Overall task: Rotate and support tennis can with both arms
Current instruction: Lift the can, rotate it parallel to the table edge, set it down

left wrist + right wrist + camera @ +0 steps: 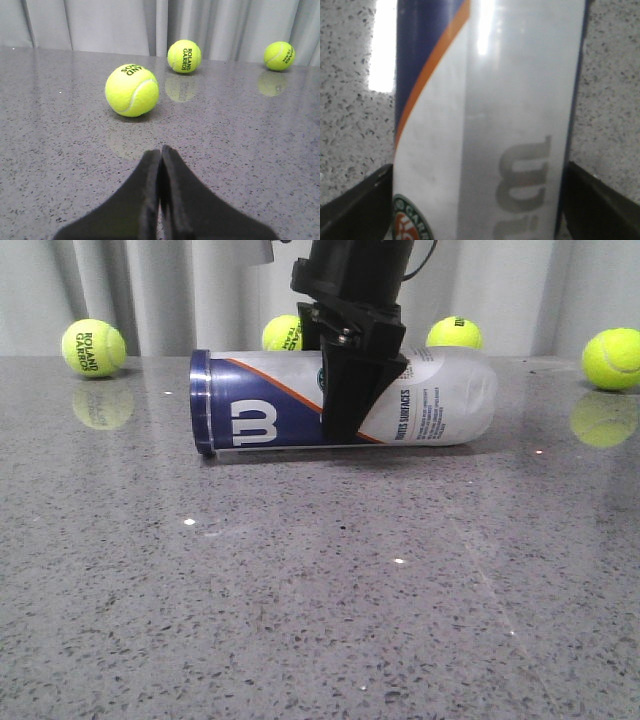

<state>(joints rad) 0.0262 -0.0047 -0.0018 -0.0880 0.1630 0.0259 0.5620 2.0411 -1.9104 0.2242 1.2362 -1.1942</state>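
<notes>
Your right gripper point(345, 410) straddles the lying tennis can point(250, 405) at frame centre; your left gripper point(160, 165) is closed, empty.

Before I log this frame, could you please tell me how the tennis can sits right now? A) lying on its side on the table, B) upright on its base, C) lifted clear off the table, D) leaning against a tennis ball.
A: the tennis can lies horizontally on the table, with the right gripper straddling its middle.

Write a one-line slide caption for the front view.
Right gripper straddles the tennis can lying sideways on the table, tennis balls behind.
</notes>
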